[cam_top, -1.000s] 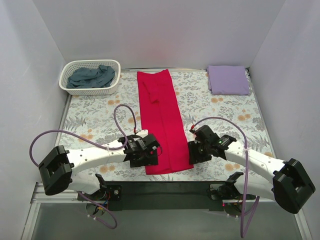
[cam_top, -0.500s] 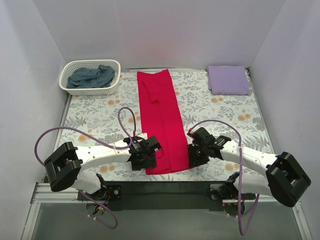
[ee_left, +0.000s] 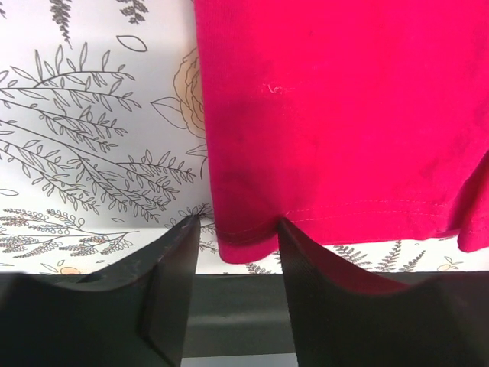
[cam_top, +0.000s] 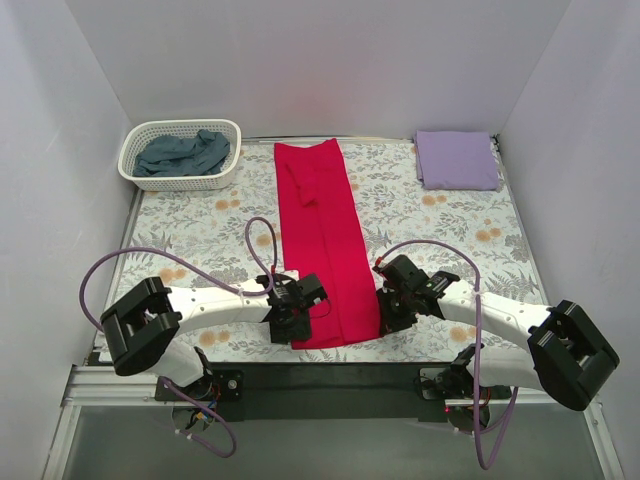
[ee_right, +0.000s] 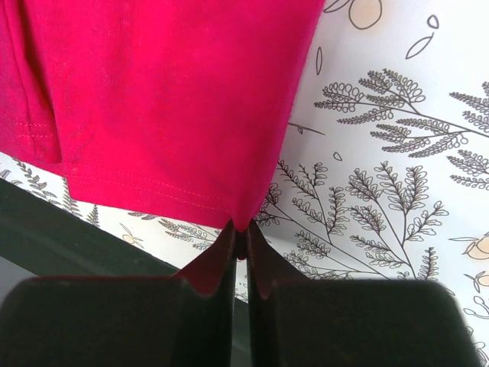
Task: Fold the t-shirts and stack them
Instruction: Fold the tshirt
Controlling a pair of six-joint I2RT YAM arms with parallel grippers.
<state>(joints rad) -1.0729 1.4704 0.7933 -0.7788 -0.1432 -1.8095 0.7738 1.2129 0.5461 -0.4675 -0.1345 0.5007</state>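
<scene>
Shirt being handled: crimson t-shirt, folded into a long narrow strip down the middle of the floral table covering, hem toward my bases.
Left gripper: my jaws stand apart, straddling the near left corner of the hem; that corner sits in the gap between them.
Right gripper: my fingers are pressed together on the near right corner of the hem, red cloth nipped at the tips.
Lavender t-shirt: folded flat at the far right corner.
Blue-grey t-shirt: crumpled in the white basket at the far left corner.
</scene>
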